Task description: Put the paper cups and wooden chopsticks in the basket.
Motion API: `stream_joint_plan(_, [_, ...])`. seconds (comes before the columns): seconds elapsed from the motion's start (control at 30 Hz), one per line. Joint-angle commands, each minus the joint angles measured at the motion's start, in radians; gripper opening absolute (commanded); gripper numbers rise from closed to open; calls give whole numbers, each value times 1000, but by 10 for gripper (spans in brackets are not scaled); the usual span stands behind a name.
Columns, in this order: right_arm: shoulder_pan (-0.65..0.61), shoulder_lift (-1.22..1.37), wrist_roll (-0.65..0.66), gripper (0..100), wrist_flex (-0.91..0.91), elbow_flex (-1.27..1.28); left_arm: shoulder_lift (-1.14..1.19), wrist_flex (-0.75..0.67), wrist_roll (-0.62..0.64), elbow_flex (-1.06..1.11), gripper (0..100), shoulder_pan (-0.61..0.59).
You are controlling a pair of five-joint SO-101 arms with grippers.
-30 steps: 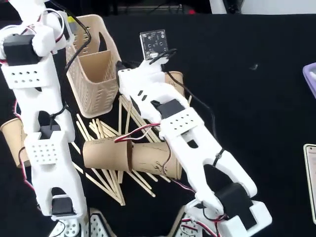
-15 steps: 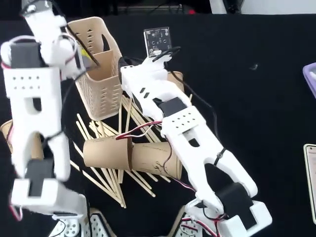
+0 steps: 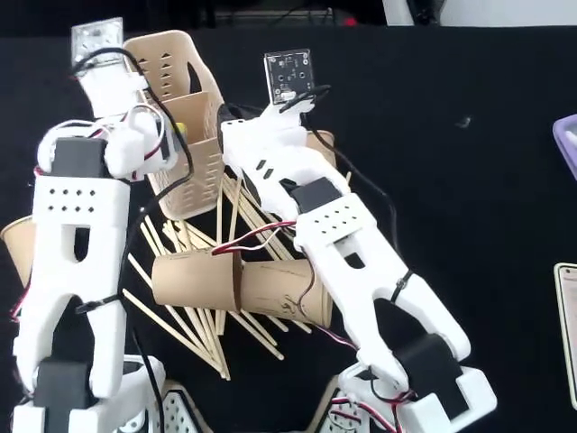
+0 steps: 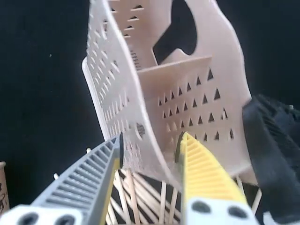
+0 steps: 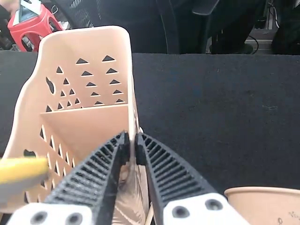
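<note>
The beige slotted basket (image 3: 185, 135) stands tilted at the table's back left. My right gripper (image 5: 131, 140) is shut on the basket's (image 5: 84, 117) side wall at the rim. My left gripper (image 4: 150, 147) is open and straddles the opposite wall (image 4: 136, 126), yellow finger (image 3: 180, 132) inside, grey finger outside. Two paper cups (image 3: 194, 281) (image 3: 284, 293) lie end to end on a scatter of wooden chopsticks (image 3: 216, 334). A third cup (image 3: 18, 245) lies at the left edge, behind my left arm. Another cup (image 3: 322, 144) (image 5: 262, 204) sits beside my right arm.
The black cloth to the right is open room. A purple object (image 3: 568, 140) and a white card (image 3: 568, 316) lie at the right edge. In the left wrist view my right gripper's black finger (image 4: 272, 140) sits against the basket, chopsticks (image 4: 140, 197) below.
My left arm has swung right from beside the basket, and its gripper now straddles the basket's wall. The basket has shifted slightly right. My right arm has barely moved.
</note>
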Motion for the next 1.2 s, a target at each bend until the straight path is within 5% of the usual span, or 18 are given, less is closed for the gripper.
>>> stream_joint_plan(0.0, [29, -10, -2, 10, -20, -10, -28, -41, 23, -2, 214, -21])
stream_joint_plan(0.2, [32, -18, -3, 10, -20, 13, -26, -64, 25, 12, 207, -19])
stream_joint_plan(0.37, [32, -18, -6, 10, -20, 24, -18, -121, 25, 16, 25, -5])
stream_joint_plan(0.8, [31, -246, -2, 11, -28, 182, 172, -453, -100, -18, 30, 44])
stream_joint_plan(0.97, [32, -223, 3, 13, -63, 214, 236, -466, -140, -81, 30, 99])
stream_joint_plan(1.17, [80, -242, 193, 252, -44, 183, 272, -408, -152, -74, 30, 110])
